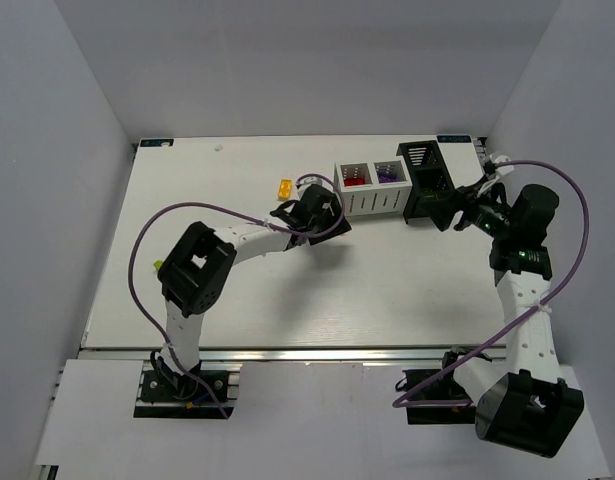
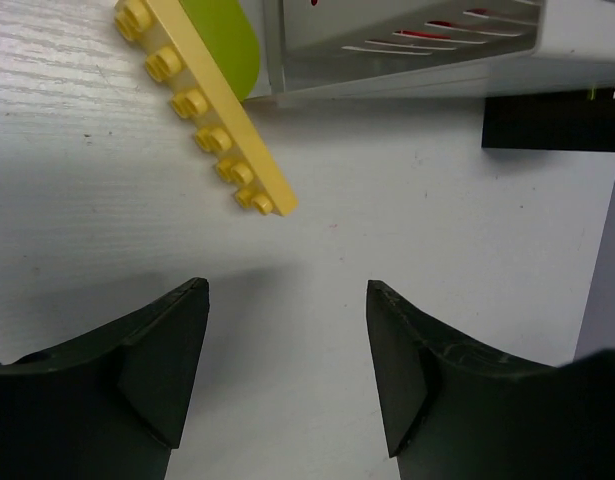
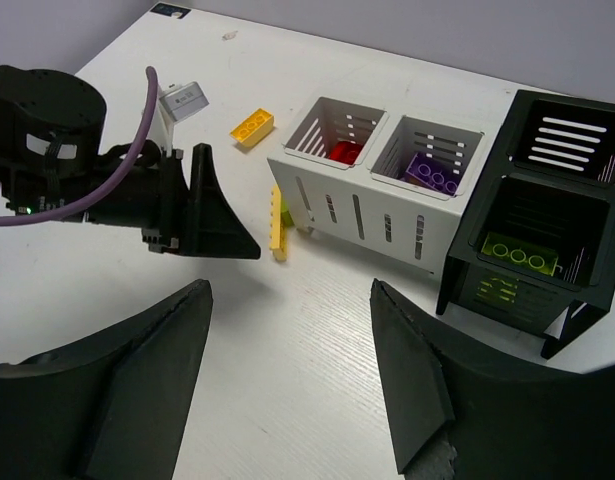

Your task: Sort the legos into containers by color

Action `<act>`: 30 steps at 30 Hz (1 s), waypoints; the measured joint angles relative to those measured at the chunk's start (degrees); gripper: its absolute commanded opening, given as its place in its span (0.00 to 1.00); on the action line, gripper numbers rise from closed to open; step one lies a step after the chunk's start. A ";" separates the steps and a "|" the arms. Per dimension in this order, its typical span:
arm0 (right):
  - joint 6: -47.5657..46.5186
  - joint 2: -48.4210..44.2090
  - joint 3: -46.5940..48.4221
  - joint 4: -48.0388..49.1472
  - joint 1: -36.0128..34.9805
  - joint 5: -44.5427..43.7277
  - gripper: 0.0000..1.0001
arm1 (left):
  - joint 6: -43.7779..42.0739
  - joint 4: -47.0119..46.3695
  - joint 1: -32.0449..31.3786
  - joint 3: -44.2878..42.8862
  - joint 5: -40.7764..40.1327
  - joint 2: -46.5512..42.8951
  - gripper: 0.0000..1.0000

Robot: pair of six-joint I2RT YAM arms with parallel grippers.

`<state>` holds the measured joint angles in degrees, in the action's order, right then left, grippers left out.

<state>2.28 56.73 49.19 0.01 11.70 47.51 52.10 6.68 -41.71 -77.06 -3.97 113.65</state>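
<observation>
lying just ahead of the spread, empty left fingers (image 2: 137, 380), the yellow plate (image 2: 207, 120) slants diagonally beside the white box (image 2: 407, 60).

The long plate (image 3: 278, 232) lies just left of the two-compartment box (image 3: 332, 205), taller bin (image 3: 507, 292) at its right.

- In the left wrist view, the lime green brick (image 2: 227, 45) sits behind the yellow plate (image 2: 212, 120). The top edge cuts it off, so we see only part of it.
- The white box (image 2: 407, 60) is cut off there too, and the black bin (image 2: 552, 120) is just a dark strip.
- From above, the left gripper (image 1: 329, 218) hides that plate and that green brick.
- From above, the red brick (image 1: 354, 181) and purple bricks (image 1: 388, 173) are too small for us to count.
</observation>
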 measured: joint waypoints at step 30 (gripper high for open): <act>2.51 -0.11 -1.57 1.51 6.32 7.08 0.69 | 7.76 3.61 -7.17 -11.65 -25.49 12.07 0.71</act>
<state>4.80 56.62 47.62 1.52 18.02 54.59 59.86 10.28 -48.88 -88.71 -29.45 125.71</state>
